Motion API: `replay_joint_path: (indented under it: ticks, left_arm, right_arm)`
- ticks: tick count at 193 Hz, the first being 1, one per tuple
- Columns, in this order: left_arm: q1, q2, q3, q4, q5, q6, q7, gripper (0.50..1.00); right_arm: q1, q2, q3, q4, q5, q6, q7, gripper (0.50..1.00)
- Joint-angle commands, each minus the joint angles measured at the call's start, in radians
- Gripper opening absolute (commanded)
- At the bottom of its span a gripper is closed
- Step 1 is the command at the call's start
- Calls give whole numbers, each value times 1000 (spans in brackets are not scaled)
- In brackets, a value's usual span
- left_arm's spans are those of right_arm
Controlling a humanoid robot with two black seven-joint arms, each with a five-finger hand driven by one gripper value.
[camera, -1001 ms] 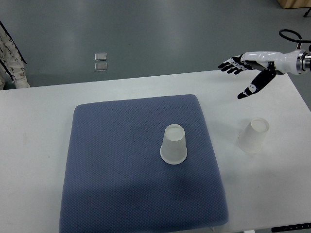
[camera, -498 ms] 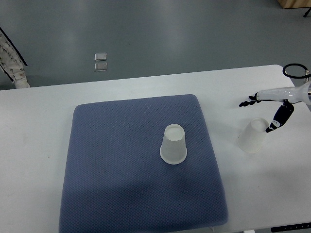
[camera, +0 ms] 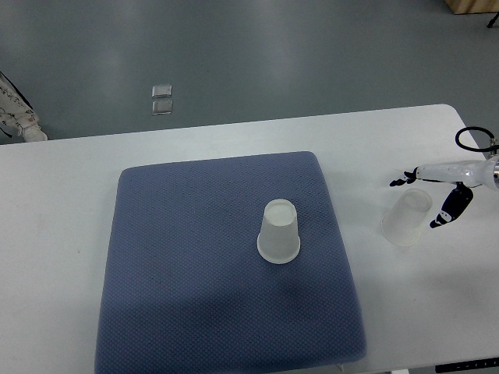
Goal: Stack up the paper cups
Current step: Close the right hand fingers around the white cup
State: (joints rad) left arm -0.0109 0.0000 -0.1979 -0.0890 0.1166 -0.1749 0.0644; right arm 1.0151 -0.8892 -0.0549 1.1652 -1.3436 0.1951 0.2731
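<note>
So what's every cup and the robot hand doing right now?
Paper cup on the mat: upside down, standing alone near the blue mat's right side.
Paper cup on the table: upside down, on bare white table right of the mat, not stacked.
Right hand: open, fingers spread around that cup, not gripping yet.
Blue mat: flat on the table.
Left hand: out of view.

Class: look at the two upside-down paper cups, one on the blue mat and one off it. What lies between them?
In the top view, no object lies between the cup on the mat and the cup on the table: only the blue mat, its right edge, then bare white table.
</note>
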Motion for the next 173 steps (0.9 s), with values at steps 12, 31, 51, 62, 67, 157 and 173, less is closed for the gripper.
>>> replay_joint_path:
  ticks: [12, 31, 51, 62, 67, 157, 173]
  left_arm:
    - [0, 0, 0, 0, 0, 0, 0, 1000]
    - [0, 0, 0, 0, 0, 0, 0, 1000]
    - [0, 0, 0, 0, 0, 0, 0, 1000]
    - [0, 0, 0, 0, 0, 0, 0, 1000]
    - [0, 0, 0, 0, 0, 0, 0, 1000]
    - [0, 0, 0, 0, 0, 0, 0, 1000]
    - [0, 0, 0, 0, 0, 0, 0, 1000]
  right_arm:
    - [-10, 9, -3, -6, -5, -20, -2, 901]
    - [-12, 10, -3, -6, -6, -28, -2, 838]
    - [-15, 10, -8, -6, -8, -28, -2, 799]
    - [-13, 10, -19, -6, -8, -34, 0, 785]
    - [-15, 10, -22, -7, -9, -36, 0, 772]
    - [-3, 7, -22, -7, -14, -43, 11, 693]
    - [5, 7, -17, -7, -11, -40, 20, 695]
